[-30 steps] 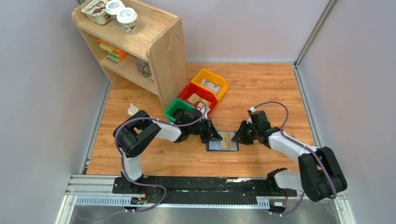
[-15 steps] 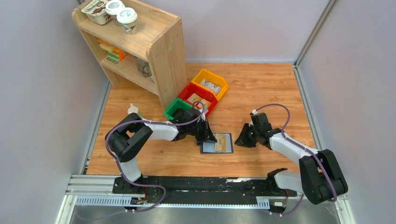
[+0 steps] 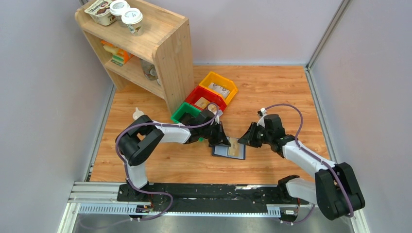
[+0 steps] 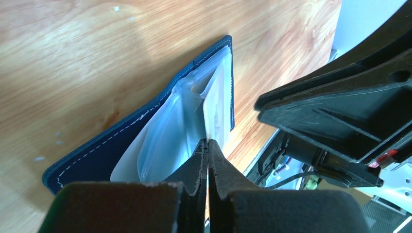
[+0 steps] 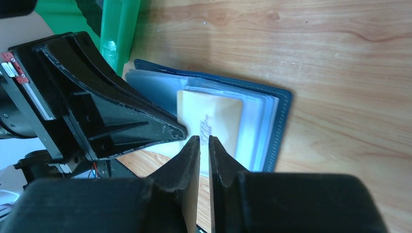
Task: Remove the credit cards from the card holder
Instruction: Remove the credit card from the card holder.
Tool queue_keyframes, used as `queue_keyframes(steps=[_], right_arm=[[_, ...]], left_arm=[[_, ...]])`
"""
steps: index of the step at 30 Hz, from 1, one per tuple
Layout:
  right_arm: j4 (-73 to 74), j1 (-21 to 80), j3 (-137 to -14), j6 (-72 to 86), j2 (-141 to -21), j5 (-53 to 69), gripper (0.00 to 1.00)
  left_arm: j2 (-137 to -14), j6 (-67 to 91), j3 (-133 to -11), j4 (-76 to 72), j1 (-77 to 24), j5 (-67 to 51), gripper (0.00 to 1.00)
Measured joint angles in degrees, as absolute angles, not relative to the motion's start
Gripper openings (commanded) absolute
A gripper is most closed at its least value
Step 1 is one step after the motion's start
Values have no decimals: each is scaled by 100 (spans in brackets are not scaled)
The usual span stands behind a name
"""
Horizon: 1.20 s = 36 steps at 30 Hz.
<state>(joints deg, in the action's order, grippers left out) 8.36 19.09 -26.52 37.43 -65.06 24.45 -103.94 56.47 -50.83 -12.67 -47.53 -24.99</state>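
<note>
The navy card holder [image 3: 224,151] lies open on the wooden table between my two grippers. Its clear sleeves [image 4: 165,141] fan up from the navy cover [image 4: 97,155]. My left gripper [image 3: 222,141] is shut, its tips [image 4: 208,143] pinching the edge of one sleeve at the holder's left side. One tan credit card [image 5: 211,116] shows on top of the sleeves, inside the navy rim [image 5: 284,116]. My right gripper [image 3: 245,138] comes in from the right. Its jaws stand a narrow gap apart, with the tips [image 5: 204,139] at the card's near edge.
Green [image 3: 184,112], red [image 3: 206,99] and yellow [image 3: 219,83] bins stand in a row just behind the left gripper. A wooden shelf [image 3: 167,53] with cups on top rises at the back left. A small white object [image 3: 138,114] lies on the table at the left.
The card holder swung left with my left gripper, then came back right. My right gripper drew back, then moved in to the holder's right edge while its jaws narrowed.
</note>
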Motion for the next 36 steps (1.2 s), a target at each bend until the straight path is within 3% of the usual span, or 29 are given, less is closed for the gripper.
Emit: queue_keyframes(steps=[11, 36], right_arm=[[132, 1903, -2309, 4032, -7170, 2606, 3], [342, 1903, -2182, 4115, -6976, 2200, 2]], left_arm=[[-10663, 5634, -5384, -1197, -4904, -2464, 0], [-10674, 5669, -5352, -1022, -4856, -2327, 0]])
